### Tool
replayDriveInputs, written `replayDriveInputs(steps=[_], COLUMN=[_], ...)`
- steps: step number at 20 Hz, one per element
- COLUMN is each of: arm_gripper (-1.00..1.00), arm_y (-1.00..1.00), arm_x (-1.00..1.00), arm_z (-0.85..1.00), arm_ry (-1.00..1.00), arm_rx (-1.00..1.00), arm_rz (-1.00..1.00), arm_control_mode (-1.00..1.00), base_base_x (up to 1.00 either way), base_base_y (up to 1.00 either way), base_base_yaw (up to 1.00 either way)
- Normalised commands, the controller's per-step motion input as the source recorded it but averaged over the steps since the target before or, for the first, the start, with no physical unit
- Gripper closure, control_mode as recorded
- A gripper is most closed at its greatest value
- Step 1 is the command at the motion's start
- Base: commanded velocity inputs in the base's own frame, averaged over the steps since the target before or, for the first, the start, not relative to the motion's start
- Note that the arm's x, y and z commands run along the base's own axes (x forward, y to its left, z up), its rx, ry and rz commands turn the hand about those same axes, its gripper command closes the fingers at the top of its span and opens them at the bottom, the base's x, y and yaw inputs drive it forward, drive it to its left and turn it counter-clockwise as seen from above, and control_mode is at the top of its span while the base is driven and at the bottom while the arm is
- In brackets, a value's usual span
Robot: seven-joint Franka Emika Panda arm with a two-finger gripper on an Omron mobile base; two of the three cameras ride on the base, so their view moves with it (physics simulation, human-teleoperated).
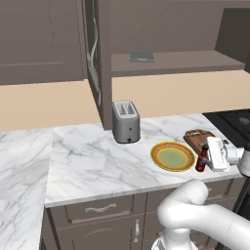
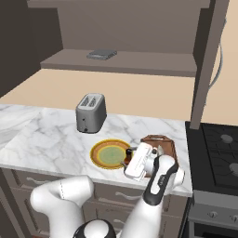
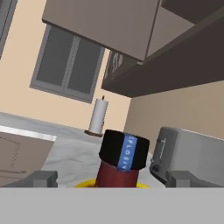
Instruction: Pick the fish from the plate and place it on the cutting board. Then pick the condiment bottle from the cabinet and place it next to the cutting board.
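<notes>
**Inspector:** Report on the condiment bottle first. Where does it stand?

**Operator:** I see the condiment bottle (image 1: 200, 161) upright on the worktop (image 1: 97, 156), between the plate (image 1: 172, 156) and the cutting board (image 1: 199, 139), close against the board's near corner. In the hand view its dark cap with a blue label strip sits centred between the two fingertips, with a clear gap on each side.

**Inspector:** So the pincer is not holding it?

**Operator:** Correct. My pincer (image 1: 207, 158) stands spread wide around the bottle's neck, touching nothing that I can make out. I judge the bottle released.

**Inspector:** And the fish?

**Operator:** The plate's green centre is bare. The arm hides much of the board in both base views, so I cannot confirm the fish lies on it; I presume that step done.

**Inspector:** The cabinet?

**Operator:** The cabinet (image 1: 95, 58) door hangs open above the toaster (image 1: 126, 121); the shelf holds one flat grey item, no bottle.

**Inspector:** Remaining work?

**Operator:** In my judgement, only backing the pincer off without tipping the bottle.
</notes>
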Motion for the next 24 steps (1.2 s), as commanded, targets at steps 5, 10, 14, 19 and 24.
replayDriveInputs(steps=[5, 10, 14, 19, 24], arm_gripper=[-1.00, -1.00, -1.00, -1.00, -1.00], arm_y=[-0.30, -0.26, -0.15, -0.02, -0.04], arm_x=[0.00, 0.00, -0.01, -0.20, -0.27], arm_z=[0.00, 0.00, 0.00, 0.00, 0.00], arm_ry=[0.00, 0.00, 0.00, -0.09, -0.18], arm_rx=[-0.01, -0.01, -0.02, -0.10, -0.13], arm_rz=[0.00, 0.00, 0.00, -0.03, -0.06], arm_control_mode=[-1.00, -1.00, -1.00, -1.00, -1.00], base_base_x=[0.00, 0.00, 0.00, 0.00, 0.00], base_base_y=[0.00, 0.00, 0.00, 0.00, 0.00], base_base_yaw=[0.00, 0.00, 0.00, 0.00, 0.00])
